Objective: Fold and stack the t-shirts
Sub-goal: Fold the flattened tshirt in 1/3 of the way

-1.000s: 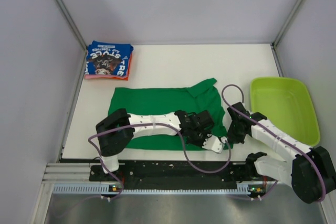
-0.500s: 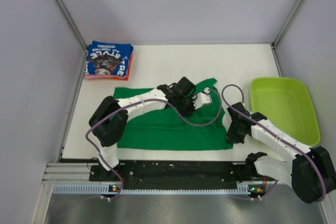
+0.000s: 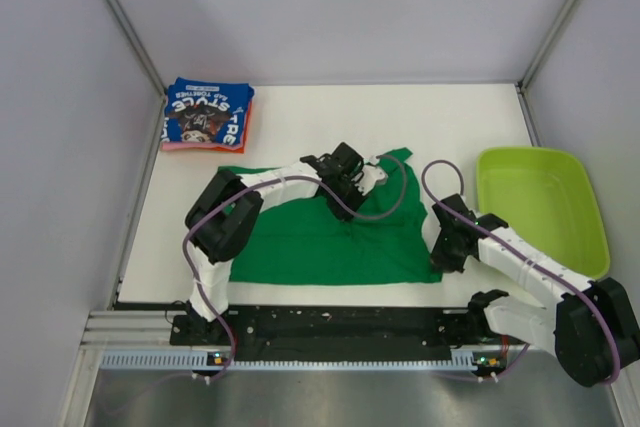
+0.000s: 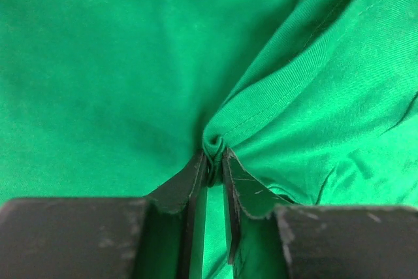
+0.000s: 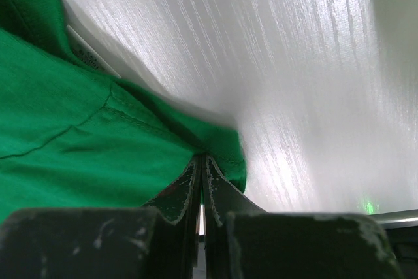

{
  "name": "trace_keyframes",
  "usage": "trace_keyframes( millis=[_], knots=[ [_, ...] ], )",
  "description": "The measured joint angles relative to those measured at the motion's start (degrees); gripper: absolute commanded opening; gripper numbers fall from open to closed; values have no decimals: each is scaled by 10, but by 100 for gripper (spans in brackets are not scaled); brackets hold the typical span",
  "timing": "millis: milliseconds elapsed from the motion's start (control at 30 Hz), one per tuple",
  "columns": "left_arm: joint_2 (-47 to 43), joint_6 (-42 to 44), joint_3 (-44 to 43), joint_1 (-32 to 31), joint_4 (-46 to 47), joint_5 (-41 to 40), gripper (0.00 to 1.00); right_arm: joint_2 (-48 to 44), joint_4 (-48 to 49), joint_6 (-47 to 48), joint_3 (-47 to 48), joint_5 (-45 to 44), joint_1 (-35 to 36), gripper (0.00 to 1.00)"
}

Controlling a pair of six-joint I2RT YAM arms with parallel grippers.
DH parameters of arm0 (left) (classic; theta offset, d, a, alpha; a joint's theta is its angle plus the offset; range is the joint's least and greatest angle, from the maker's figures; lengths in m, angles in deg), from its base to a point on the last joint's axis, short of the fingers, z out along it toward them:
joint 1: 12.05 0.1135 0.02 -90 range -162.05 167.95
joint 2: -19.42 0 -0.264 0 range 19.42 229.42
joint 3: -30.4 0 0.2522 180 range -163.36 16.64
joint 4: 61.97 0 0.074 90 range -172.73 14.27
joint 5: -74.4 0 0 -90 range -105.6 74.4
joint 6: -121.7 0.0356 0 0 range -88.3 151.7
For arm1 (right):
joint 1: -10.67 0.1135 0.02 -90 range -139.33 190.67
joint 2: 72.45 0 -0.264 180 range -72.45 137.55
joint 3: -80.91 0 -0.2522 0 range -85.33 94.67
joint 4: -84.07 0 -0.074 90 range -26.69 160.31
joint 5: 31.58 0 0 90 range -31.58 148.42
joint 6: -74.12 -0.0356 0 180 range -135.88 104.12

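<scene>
here on the desk point(image 3: 330, 112) the green t-shirt point(image 3: 300, 242) lies spread in the middle, the folded blue t-shirt point(image 3: 207, 115) far left; the left gripper point(image 4: 215, 158) pinches a green fold, the right gripper point(image 5: 201, 160) clamps its near right corner

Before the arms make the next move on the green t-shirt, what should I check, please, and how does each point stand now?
1. Right jaws shut on the green t-shirt at its near right corner: ok.
2. Left jaws free of the cloth: cannot tell; a bunch sits at their tips.
3. Folded cloth lies flat: not ok, creased around the left jaws.
4. Stack at far left, blue t-shirt on top, apart from the green one: ok.
5. Lime tub at right, apart from the cloth: ok.
</scene>
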Motion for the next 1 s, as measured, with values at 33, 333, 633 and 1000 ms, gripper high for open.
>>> trace_keyframes(
  millis=[33,333,633,1000],
  knots=[
    [0,-6,0,3,1,-3,23,0,1,0,0,1,0,0],
    [-45,-33,38,15,37,-74,38,1,5,0,0,2,0,0],
    [-196,38,57,20,45,-132,42,17,-42,33,85,-51,47,4],
    [-336,145,187,230,-54,-137,45,248,49,160,242,-27,121,0]
  ],
)
